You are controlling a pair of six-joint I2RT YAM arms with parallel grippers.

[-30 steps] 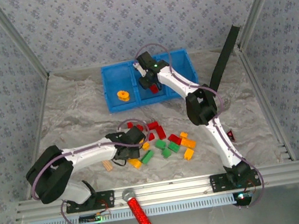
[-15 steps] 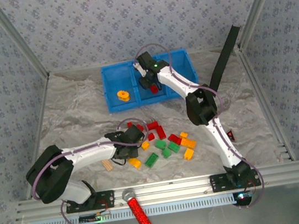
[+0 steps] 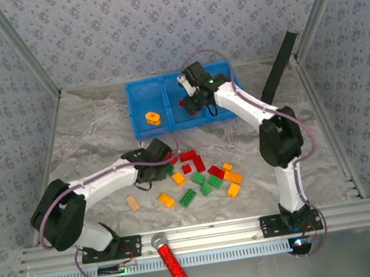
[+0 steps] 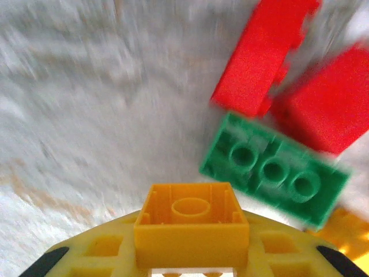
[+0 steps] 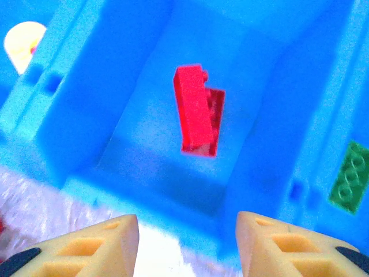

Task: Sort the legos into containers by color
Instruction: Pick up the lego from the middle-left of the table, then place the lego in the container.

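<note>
Containers point(image 3: 141, 93), one blue tray of three side-by-side compartments, sit at the far edge of the surface, about midway along it. The right gripper point(image 5: 187, 236) hangs over the near wall of the middle compartment, fingers spread and empty. Below it lies a red brick point(image 5: 198, 112). A green brick point(image 5: 349, 179) lies in the right compartment and the round yellow piece point(image 3: 152, 117) in the left.

The left gripper point(image 3: 165, 165) is at the far-left fringe of the loose legos point(image 3: 205, 180), which lie mid-surface toward the near edge. Its jaws pinch a yellow-orange brick point(image 4: 192, 222), though the blurred wrist view leaves the depth of the bite unsure.

A shallow bite could let that brick twist free on the way to the left compartment and fall on the surface or among the reds. The right arm reaches across the tray, so the left arm heading there could clip it. Letting go too near the divider could tip the brick into the wrong colour.
</note>
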